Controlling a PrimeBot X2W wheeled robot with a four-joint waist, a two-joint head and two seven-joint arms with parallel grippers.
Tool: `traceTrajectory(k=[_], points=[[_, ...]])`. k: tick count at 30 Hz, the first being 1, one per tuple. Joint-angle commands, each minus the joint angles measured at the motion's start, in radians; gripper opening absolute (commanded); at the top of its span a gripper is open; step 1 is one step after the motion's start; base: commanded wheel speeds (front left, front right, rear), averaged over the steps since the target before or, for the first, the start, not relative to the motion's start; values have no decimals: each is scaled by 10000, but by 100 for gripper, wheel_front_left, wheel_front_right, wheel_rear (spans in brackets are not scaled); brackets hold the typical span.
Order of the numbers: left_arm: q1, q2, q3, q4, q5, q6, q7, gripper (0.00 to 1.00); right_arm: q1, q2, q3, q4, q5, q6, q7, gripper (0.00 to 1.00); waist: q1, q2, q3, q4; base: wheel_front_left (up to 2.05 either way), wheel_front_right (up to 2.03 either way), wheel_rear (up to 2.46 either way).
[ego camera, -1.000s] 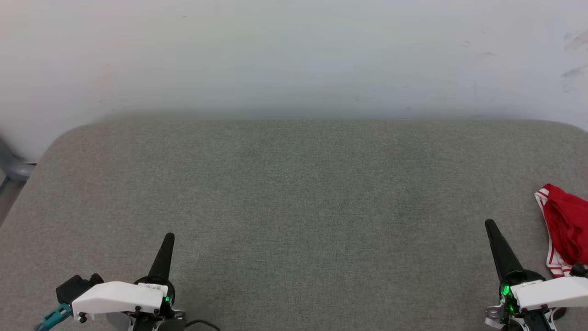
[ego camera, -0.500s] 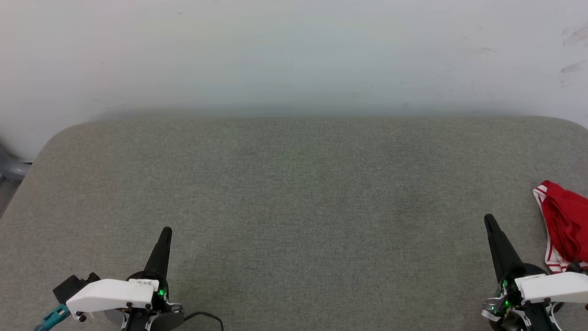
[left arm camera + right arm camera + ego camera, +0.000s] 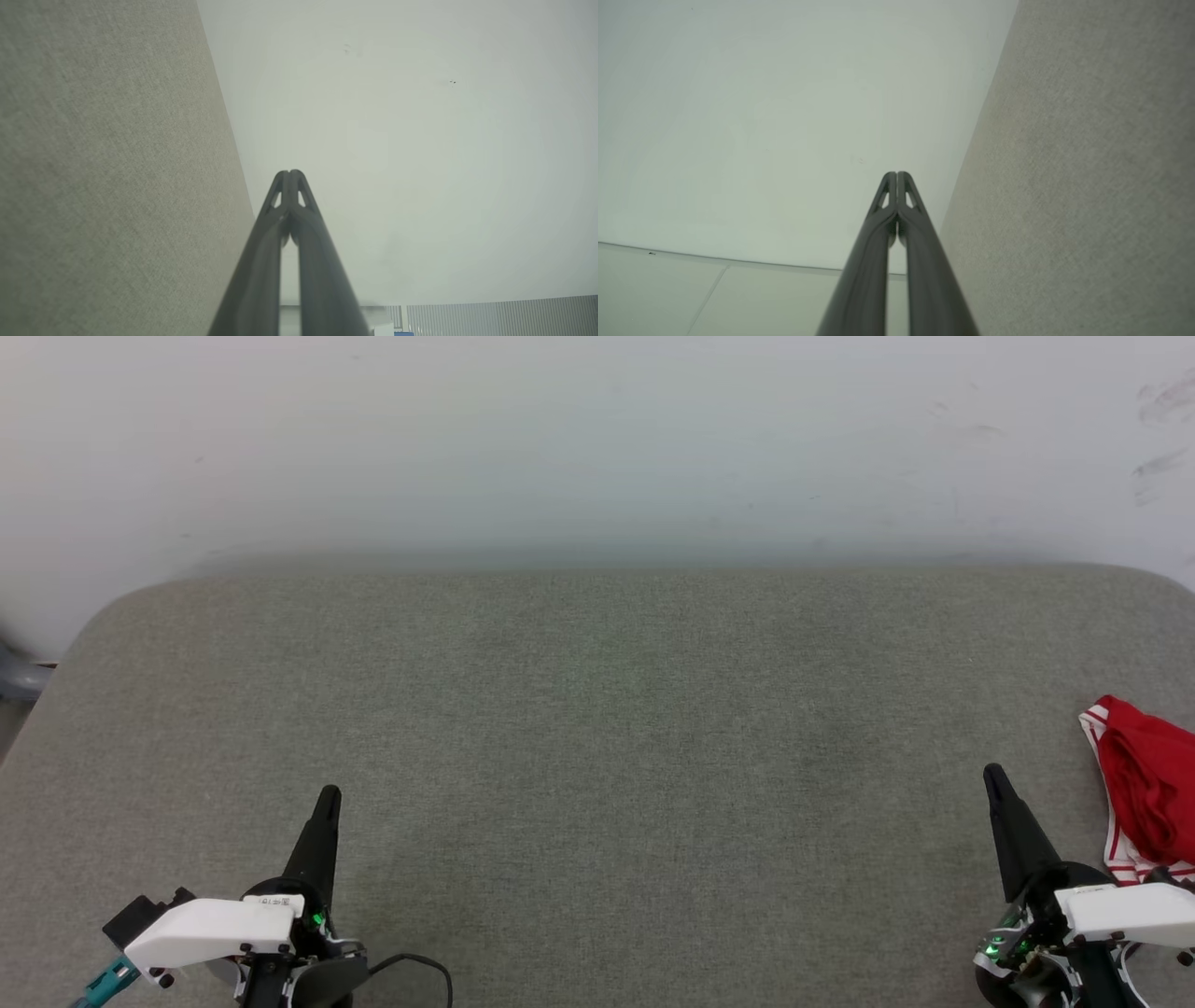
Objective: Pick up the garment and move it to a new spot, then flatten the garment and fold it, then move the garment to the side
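Observation:
The garment point(image 3: 1146, 786), red with red-white striped trim, lies bunched at the right edge of the grey fabric-covered table point(image 3: 597, 728), partly cut off by the head view's border. My right gripper point(image 3: 993, 777) stands just left of it, apart from the cloth, fingers pressed together and holding nothing. My left gripper point(image 3: 329, 796) rests at the lower left of the table, also shut and empty. In the left wrist view the left gripper point(image 3: 289, 173) has its tips touching. The right wrist view shows the right gripper point(image 3: 896, 174) closed the same way.
A pale wall point(image 3: 597, 448) rises behind the table's far edge. A grey object point(image 3: 17, 679) pokes in beyond the table's left corner. The table surface point(image 3: 103, 163) and wall point(image 3: 761, 116) also appear in the wrist views.
The whole head picture has shifted slightly, so the camera moved. Both grippers sit a little higher in the picture and stay shut. The garment lies as before.

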Motion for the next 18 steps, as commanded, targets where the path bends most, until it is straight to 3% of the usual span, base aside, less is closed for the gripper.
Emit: traceTrajectory(k=[1, 18], points=[[-166, -20, 36, -10, -129, -59, 36, 0, -215, -28, 13, 26, 143, -2, -6, 0, 0, 0, 5, -4, 0, 0, 0], [-230, -107, 220, 29, -778, -156, 239, 0, -382, -28, 40, 289, 904, -3, -25, 0, 0, 0, 79, -69, 0, 0, 0]])
